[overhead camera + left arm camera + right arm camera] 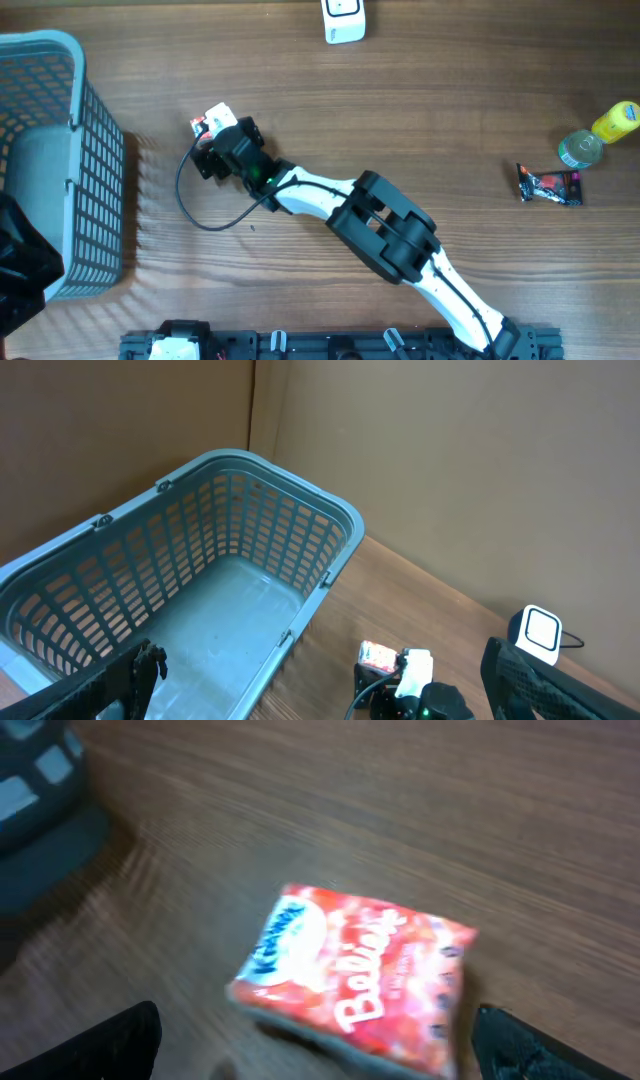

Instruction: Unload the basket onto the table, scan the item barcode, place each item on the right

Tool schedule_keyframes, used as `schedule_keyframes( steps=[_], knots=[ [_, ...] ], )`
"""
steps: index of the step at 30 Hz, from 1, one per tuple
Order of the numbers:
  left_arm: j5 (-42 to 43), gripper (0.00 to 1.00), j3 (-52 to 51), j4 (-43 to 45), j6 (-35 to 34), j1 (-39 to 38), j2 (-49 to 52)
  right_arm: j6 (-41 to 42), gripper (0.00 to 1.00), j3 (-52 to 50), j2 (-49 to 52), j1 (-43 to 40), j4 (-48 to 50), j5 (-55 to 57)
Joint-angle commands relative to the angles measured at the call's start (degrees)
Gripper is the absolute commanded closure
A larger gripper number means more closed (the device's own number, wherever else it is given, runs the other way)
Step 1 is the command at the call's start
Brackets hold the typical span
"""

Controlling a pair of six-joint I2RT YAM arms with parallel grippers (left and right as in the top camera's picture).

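Blue basket [100, 200], bottle [592, 138], dark packet [549, 185]

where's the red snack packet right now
The red snack packet lies left of centre in the overhead view, on the table a little right of the blue basket, just beneath the open right hand.

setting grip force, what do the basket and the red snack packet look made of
Basket: looks like rigid moulded plastic, matte blue-grey, judging by its uniform lattice walls and thick smooth rim. Red snack packet: probably thin plastic film, slightly glossy, with printed lettering and a puffed pillow shape; the blur leaves its finish uncertain.
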Motion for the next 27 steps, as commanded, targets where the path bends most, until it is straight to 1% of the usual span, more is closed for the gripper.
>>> schedule_keyframes(
  steps=[1,8,10,12,15,16,20,22,26,27],
  knots=[
    [0.7,0.00,-0.2,0.0,-0.5,0.0,0.1,-0.7,0.00,1.6,2.4,1.5,1.6,0.7],
    [0.7,0.00,-0.2,0.0,-0.5,0.0,0.1,-0.6,0.00,2.9,6.6,1.5,1.6,2.9],
    [0.7,0.00,-0.2,0.0,-0.5,0.0,0.1,-0.3,0.03,3.0,6.9,1.4,1.6,4.9],
    [0.7,0.00,-0.2,0.0,-0.5,0.0,0.1,0.7,0.08,3.0,6.9,1.2,1.6,6.0],
    [0.7,0.00,-0.2,0.0,-0.5,0.0,0.1,1.5,0.27,3.1,6.9,0.8,2.0,7.8],
    [0.7,0.00,-0.2,0.0,-0.5,0.0,0.1,2.1,0.31,3.1,6.9,0.6,2.0,9.0],
    [0.7,0.00,-0.5,0.0,-0.5,0.0,0.1,2.4,0.34,3.1,6.8,-0.5,0.5,9.5],
    [0.7,0.00,-1.5,0.0,-0.5,0.0,0.1,2.5,0.40,3.1,6.8,-1.0,-0.3,9.5],
    [0.7,0.00,-4.7,0.0,-0.5,0.0,0.1,2.6,0.56,3.1,6.8,-1.6,-0.7,11.4],
    [0.7,0.00,-5.4,0.0,-0.5,0.0,0.1,2.5,0.63,3.1,6.8,-1.6,-0.9,13.9]
  ],
)
